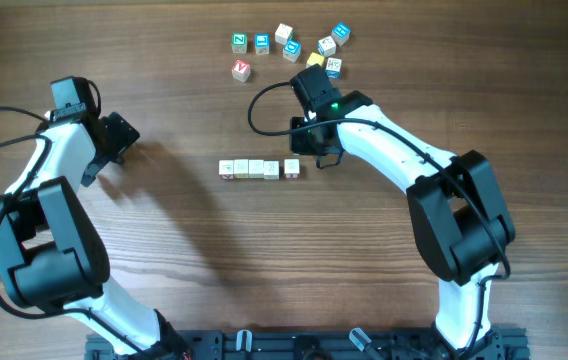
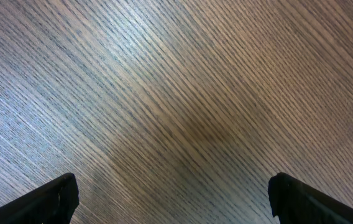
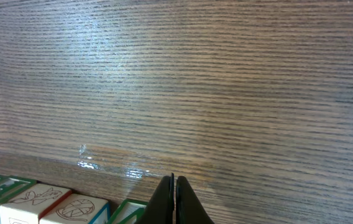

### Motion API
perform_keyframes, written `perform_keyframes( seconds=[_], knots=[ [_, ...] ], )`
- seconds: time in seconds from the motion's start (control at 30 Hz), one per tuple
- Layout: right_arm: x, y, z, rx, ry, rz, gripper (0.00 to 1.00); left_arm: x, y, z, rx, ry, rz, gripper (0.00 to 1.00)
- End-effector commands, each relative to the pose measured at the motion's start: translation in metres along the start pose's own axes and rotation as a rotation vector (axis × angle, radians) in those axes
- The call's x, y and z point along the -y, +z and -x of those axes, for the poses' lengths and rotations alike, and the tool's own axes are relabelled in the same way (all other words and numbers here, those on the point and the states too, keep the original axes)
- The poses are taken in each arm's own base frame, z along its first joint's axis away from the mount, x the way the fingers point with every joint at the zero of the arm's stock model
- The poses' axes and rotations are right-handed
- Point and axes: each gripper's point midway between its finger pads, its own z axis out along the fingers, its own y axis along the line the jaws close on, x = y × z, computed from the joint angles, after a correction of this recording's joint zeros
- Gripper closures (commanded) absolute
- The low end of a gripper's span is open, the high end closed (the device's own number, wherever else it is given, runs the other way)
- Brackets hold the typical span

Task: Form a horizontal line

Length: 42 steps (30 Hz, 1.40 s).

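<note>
Five-cube horizontal line | left tool spread wide | right tool closed, nothing held

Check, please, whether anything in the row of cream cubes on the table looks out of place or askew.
The row lies fairly straight, but its rightmost cube sits slightly apart from the other four. That leaves a small gap, so the line is not fully edge to edge. Nothing looks spilled or damaged.

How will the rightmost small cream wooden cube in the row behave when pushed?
The cream cube probably slides rather than rolls, resting on a flat face. Being small and wooden, it is likely rigid and light. A corner push may turn it.
</note>
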Motion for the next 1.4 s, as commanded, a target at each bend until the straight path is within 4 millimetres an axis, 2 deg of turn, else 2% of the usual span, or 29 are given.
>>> perform_keyframes(
  seconds=[0.0,0.27,0.9,1.23,1.37],
  knots=[
    [0.004,0.003,0.000,0.006,0.002,-0.021,0.96,-0.001,0.003,-0.003,-0.010,-0.007,0.004,0.00],
    [0.000,0.003,0.007,0.034,0.001,-0.005,0.96,-0.001,0.003,-0.003,-0.010,-0.007,0.004,0.00],
    [0.000,0.003,0.006,0.031,0.002,-0.005,0.96,-0.001,0.003,-0.003,-0.010,-0.007,0.004,0.00],
    [-0.002,0.003,-0.006,-0.024,0.004,0.015,0.96,-0.001,0.003,-0.003,-0.010,-0.007,0.004,0.00],
    [-0.009,0.003,-0.011,-0.052,0.005,0.056,0.96,-0.001,0.003,-0.003,-0.010,-0.007,0.004,0.00]
  ],
)
